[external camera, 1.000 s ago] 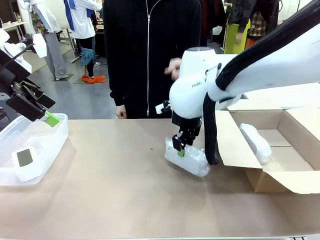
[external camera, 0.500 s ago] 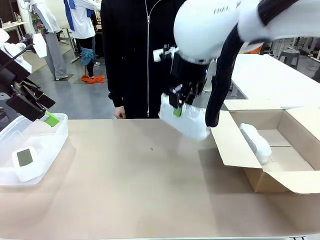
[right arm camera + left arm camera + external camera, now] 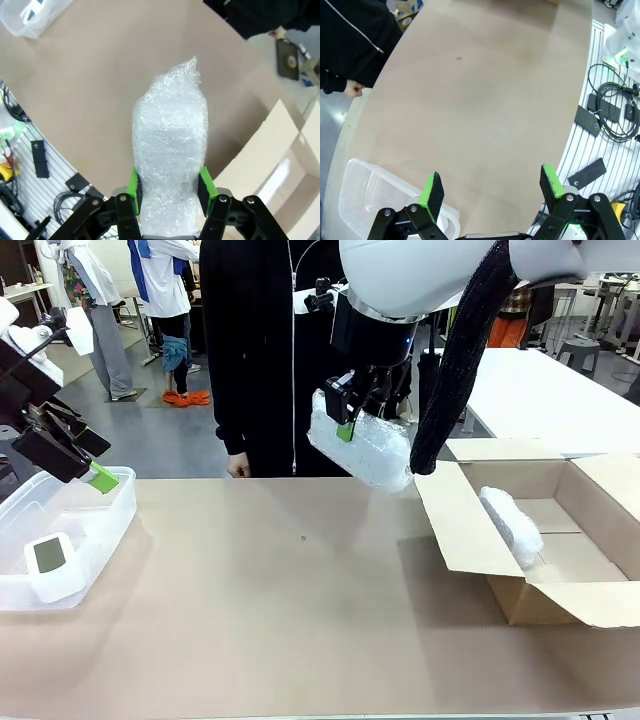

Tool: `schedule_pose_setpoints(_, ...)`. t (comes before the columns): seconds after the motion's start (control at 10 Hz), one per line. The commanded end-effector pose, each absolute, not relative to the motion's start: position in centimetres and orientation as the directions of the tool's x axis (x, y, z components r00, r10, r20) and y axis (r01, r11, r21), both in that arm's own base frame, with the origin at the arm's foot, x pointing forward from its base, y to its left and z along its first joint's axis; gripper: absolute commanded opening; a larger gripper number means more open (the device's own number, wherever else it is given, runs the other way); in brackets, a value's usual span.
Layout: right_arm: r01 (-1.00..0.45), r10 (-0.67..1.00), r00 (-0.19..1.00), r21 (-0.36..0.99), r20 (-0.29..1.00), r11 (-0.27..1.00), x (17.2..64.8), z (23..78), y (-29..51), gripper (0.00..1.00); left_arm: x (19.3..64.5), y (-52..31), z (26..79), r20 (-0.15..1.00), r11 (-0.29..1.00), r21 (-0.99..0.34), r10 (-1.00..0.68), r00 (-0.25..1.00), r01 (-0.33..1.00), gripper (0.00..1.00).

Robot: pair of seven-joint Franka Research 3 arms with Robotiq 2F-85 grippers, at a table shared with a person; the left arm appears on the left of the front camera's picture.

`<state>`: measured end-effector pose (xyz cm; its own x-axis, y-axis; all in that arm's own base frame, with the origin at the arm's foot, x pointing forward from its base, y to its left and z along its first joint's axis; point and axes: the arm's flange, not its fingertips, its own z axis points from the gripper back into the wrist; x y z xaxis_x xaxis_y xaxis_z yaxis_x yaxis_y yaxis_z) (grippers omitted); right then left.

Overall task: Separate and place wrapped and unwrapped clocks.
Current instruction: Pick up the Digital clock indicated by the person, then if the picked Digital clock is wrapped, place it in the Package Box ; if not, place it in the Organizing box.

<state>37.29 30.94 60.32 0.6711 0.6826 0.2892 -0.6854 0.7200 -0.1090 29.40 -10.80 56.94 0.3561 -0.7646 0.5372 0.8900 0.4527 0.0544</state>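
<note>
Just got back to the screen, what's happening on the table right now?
The right tool is shut on a bubble-wrapped bundle and holds it in the air over the table, near the open cardboard box. A second wrapped bundle already lies in that box. The bare white clock sits in the clear plastic bin on the other side, with the left tool open above the bin's edge. A person stands at the far side, not touching anything.
</note>
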Motion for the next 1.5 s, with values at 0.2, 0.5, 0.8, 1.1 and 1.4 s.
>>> schedule_pose_setpoints(0.2, -0.696, 0.687, 0.660, -0.097, 0.304, 0.712, 37.4, 60.0, 30.4, 0.06, 29.4, -10.9, 56.9, 0.538, 0.462, 0.063, -0.762, 0.360, 0.885, 1.00)
schedule_pose_setpoints(0.5, -0.696, 0.687, 0.660, -0.097, 0.304, 0.712, 37.4, 60.0, 30.4, 0.06, 29.4, -10.9, 56.9, 0.538, 0.462, 0.063, -0.762, 0.360, 0.885, 1.00)
schedule_pose_setpoints(0.8, -0.696, 0.687, 0.660, -0.097, 0.304, 0.712, 37.4, 60.0, 30.4, 0.06, 29.4, -10.9, 56.9, 0.538, 0.462, 0.063, -0.762, 0.360, 0.885, 1.00)
schedule_pose_setpoints(1.1, -0.685, 0.682, 0.672, -0.108, 0.289, 0.721, 37.4, 60.3, 30.8, 0.53, 29.4, -10.9, 56.9, 0.538, 0.462, 0.063, -0.762, 0.360, 0.885, 1.00)
schedule_pose_setpoints(1.4, -0.244, 0.269, 0.888, -0.113, 0.374, 0.963, 42.6, 64.9, 20.3, 0.53, 29.4, -10.9, 56.9, 0.538, 0.462, 0.063, -0.762, 0.360, 0.885, 1.00)
